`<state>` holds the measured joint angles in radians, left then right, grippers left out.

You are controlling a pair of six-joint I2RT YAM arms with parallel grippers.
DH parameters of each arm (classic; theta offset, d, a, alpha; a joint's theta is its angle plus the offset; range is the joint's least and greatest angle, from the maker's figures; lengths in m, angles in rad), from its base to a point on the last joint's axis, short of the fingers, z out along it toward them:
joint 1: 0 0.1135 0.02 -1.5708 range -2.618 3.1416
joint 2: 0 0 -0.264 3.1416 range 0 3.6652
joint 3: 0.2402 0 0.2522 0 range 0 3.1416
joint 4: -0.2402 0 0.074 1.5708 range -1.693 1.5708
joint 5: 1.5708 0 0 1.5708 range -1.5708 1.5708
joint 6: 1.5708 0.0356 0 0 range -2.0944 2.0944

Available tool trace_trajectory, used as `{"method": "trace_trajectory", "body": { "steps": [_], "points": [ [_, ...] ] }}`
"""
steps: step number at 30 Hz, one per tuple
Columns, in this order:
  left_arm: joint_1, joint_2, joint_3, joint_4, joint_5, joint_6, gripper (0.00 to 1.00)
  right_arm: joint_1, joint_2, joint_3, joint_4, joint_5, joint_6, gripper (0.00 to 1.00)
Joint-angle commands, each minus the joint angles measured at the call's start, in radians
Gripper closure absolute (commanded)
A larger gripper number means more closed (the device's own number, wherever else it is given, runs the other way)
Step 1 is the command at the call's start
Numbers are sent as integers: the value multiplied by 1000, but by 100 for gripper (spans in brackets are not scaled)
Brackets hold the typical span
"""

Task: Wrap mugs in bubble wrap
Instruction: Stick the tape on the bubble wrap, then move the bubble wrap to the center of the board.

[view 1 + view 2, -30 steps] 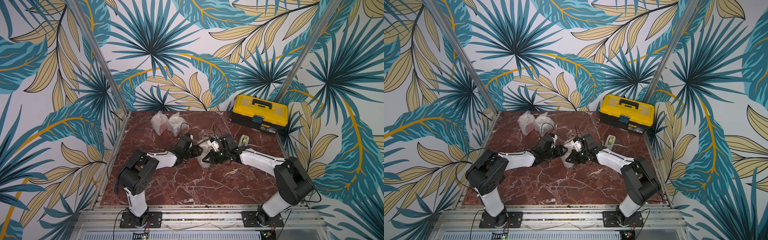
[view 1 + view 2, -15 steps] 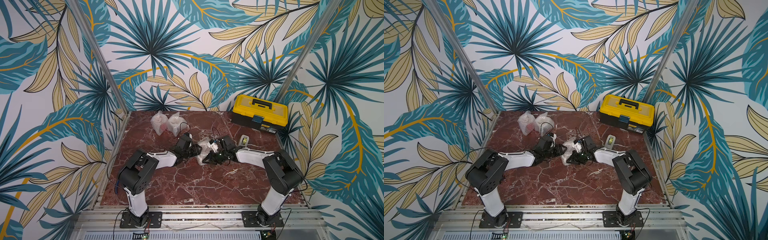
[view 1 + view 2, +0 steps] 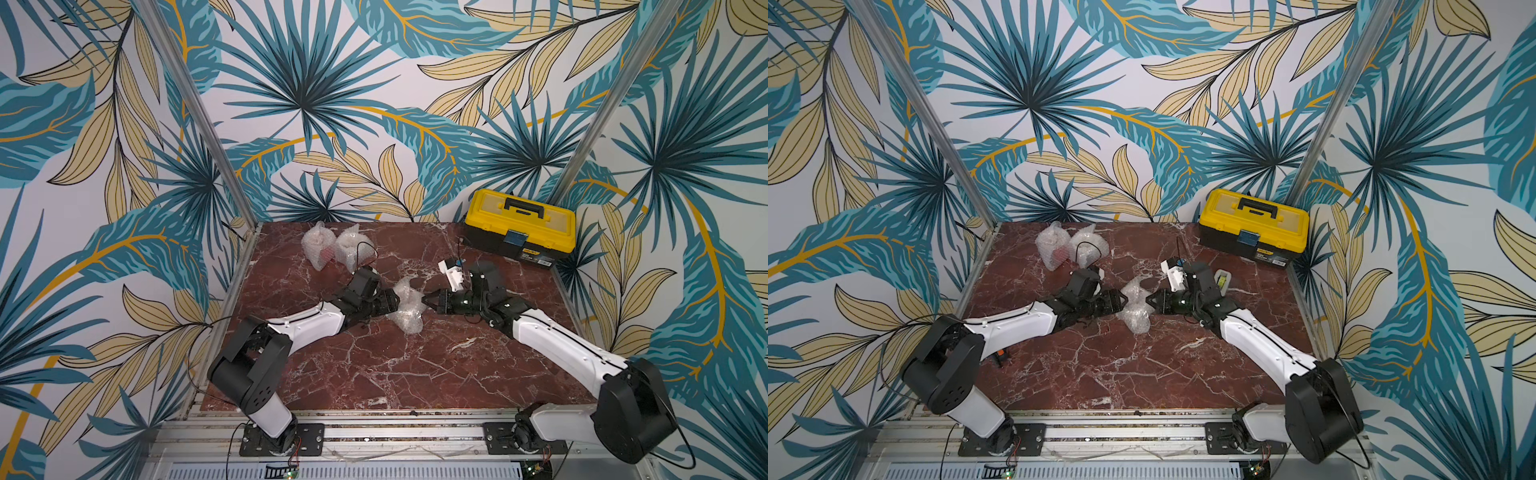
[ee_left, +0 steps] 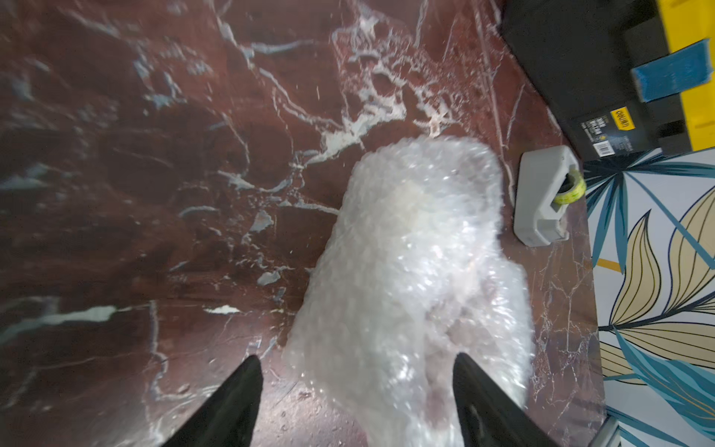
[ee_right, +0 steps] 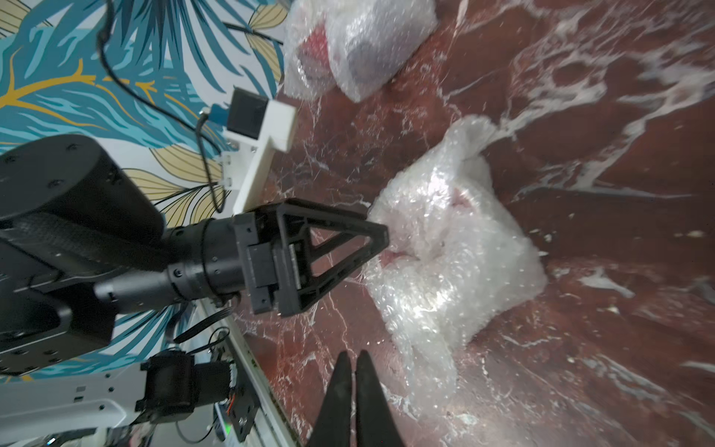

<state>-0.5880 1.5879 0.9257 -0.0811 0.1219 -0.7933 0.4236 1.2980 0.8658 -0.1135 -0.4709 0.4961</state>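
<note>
Left end effector [image 4: 356, 360] open, fingers astride the near end of the bubble wrap bundle [image 4: 418, 251] on the marble worktop [image 4: 154, 154], right end effector [image 5: 353, 356] closed, tips just beside it

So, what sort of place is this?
Probably a robot test booth, not a home: two arms bolted to an aluminium rail, leaf-print wall panels boxing in a marble-pattern tabletop, and a yellow toolbox.

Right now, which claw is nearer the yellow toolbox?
Right. The right claw is at the middle bubble-wrap bundle on the side toward the yellow toolbox; the left claw is at its opposite side.
</note>
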Motion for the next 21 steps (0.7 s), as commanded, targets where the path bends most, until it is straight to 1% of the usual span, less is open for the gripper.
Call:
{"method": "trace_trajectory", "body": {
  "steps": [1, 4, 6, 9, 11, 12, 16, 21],
  "points": [
    [-14, -82, 24, -83, -64, 32, 18, -1, -34, -44, -83, 191, -16, 91],
    [-70, -148, -13, -102, -99, 48, 17, 0, -76, -47, -156, 341, 18, 91],
    [-147, -168, -27, -120, -141, 50, 17, -2, -105, -59, -165, 420, 31, 90],
    [-273, -135, -27, -146, -226, 29, 17, -2, -145, -79, -162, 471, 32, 82],
    [-331, -74, 3, -175, -271, 8, 17, -2, -156, -81, -172, 484, 36, 80],
    [-344, -45, 18, -186, -287, -8, 17, -2, -160, -83, -175, 490, 37, 77],
    [-360, 48, 64, -235, -351, -71, 15, -2, -167, -96, -176, 490, 46, 76],
    [-356, 140, 177, -306, -409, -41, 17, -3, -167, -104, -175, 480, 43, 76]
  ]
}}
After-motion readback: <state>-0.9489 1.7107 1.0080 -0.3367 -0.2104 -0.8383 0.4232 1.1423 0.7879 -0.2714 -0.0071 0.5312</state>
